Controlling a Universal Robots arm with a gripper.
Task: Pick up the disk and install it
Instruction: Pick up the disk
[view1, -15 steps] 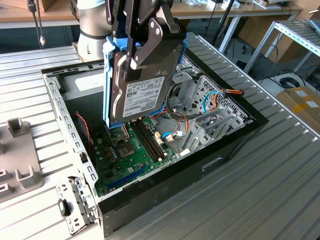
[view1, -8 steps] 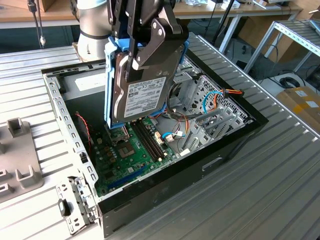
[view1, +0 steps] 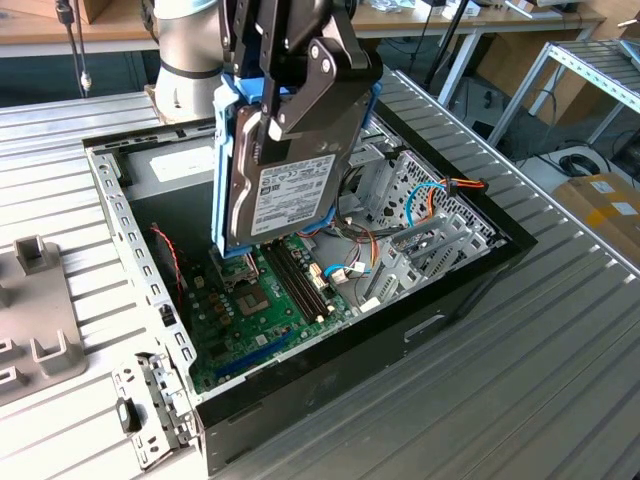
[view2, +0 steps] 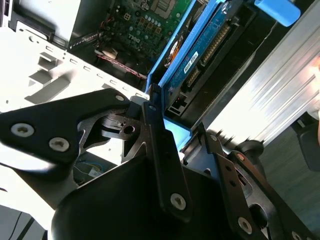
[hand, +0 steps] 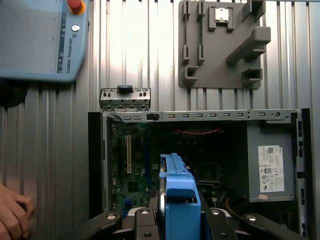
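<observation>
The disk (view1: 290, 195) is dull grey metal with a white paper label, framed in smooth light-blue plastic; the table (view1: 500, 400) is ribbed matt metal.

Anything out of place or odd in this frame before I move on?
A person's hand is at the table near the open computer case while the gripper holds the disk on edge above it. Otherwise nothing stands out.

The robot's silver-grey cylindrical metal arm segment (view1: 186, 50), just behind the hand, is showing a smooth, rounded shell. The matte black metal linkage gripper (view2: 176, 115) is displaying flat, angular bars. Round silver screws (view2: 59, 144) are glinting at the bars' pivots, and its broad black fingers (view1: 318, 85) are narrowing toward their tips.
</observation>
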